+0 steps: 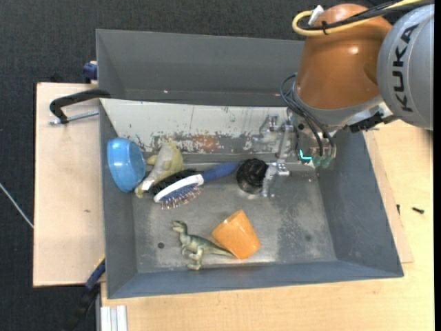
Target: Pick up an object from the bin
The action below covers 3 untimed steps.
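I see the gripper (275,176) low at the back right of the bin (358,212), the black round thing (249,173) just beside it toward the view's left, and I cannot tell how open it is.

Dark carpeted floor (48,26), thin white cable (15,204) crossing it at left edge, even light

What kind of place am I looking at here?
Probably a robotics lab's bin-picking test station: a KUKA arm reaches over a grey metal bin holding unrelated odds and ends, such as a blue bowl, a hairbrush and a toy dinosaur.
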{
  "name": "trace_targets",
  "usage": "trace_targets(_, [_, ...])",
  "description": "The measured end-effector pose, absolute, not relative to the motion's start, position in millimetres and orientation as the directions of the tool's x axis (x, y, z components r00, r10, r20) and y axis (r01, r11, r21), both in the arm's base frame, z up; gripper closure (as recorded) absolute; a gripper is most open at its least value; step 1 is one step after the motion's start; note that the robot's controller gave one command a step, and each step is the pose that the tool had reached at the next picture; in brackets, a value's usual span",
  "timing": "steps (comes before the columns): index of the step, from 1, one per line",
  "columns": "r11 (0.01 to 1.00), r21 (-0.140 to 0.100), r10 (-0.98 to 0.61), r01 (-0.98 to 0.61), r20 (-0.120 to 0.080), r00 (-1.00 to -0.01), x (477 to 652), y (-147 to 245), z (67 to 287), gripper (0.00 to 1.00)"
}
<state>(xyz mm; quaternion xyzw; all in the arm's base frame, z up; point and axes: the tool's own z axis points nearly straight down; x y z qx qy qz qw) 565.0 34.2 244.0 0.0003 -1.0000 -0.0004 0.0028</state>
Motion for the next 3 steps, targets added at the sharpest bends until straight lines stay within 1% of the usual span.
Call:
trace_targets(1, [0.989,0.003,0.148,0.148,-0.005,-0.989,595.6,65.6,99.3,0.00])
trace_targets(2, [0.989,0.002,0.148,0.148,-0.004,-0.989,594.7,64.4,100.6,1.00])
trace_targets(3, [1.000,0.004,0.028,0.028,-0.016,-0.999,599.2,89.4,258.0,1.00])
